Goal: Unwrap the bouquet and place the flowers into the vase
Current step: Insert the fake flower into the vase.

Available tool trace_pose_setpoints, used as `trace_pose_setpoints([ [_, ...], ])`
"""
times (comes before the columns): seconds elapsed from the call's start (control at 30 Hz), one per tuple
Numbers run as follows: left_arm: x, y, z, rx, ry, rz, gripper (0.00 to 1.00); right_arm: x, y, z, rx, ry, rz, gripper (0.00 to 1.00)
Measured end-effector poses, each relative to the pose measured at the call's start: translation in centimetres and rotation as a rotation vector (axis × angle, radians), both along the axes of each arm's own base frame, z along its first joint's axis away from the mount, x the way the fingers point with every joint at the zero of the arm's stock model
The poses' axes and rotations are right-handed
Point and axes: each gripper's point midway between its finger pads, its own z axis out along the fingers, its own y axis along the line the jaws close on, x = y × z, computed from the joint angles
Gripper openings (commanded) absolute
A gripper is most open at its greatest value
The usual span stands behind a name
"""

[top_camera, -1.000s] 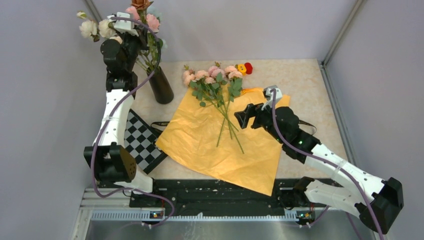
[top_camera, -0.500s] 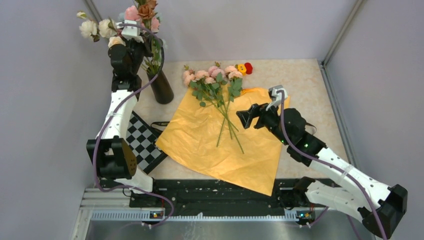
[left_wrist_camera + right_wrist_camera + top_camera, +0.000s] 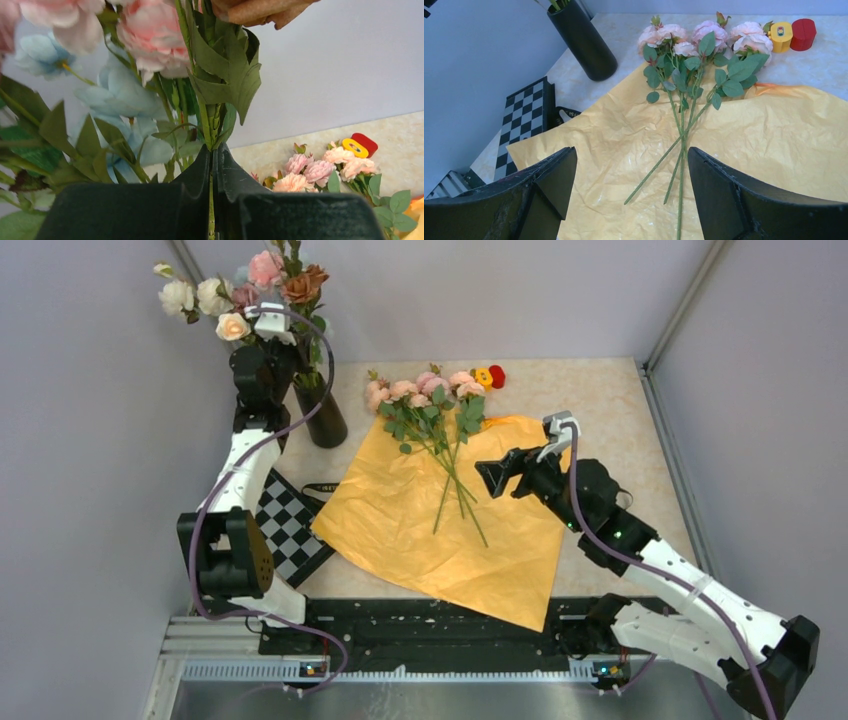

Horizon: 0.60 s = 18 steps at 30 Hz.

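Observation:
The bouquet lies undone: its orange paper is spread flat, and the pink and peach flowers lie loose across it, stems toward me. The black vase stands at the back left with a taller white-and-pink bunch rising from it. My left gripper is shut on a green stem of that bunch, above the vase. My right gripper hangs open over the paper, nothing between its fingers, with the stem ends just ahead of it.
A black ribbon lies off the paper's left edge beside a checkerboard. Small yellow and red blocks sit behind the flowers. Grey walls close in the table at the left, back and right.
My left arm has lowered the stem it holds toward the vase. My right gripper has shifted slightly right and stayed open.

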Motion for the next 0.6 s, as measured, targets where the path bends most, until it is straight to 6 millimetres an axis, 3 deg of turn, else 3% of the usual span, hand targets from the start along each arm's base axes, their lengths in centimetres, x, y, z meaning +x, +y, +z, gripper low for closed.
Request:
trace_pose_setpoints([
  [0.13,0.0,0.2,-1.9,-0.007,0.036,0.01,0.0,0.0,0.0,-0.4,-0.006,0.006,0.0,0.83],
  [0.6,-0.2,0.3,-4.7,-0.01,0.075,0.019,0.0,-0.3,-0.3,-0.1,0.005,-0.004,0.0,0.82],
])
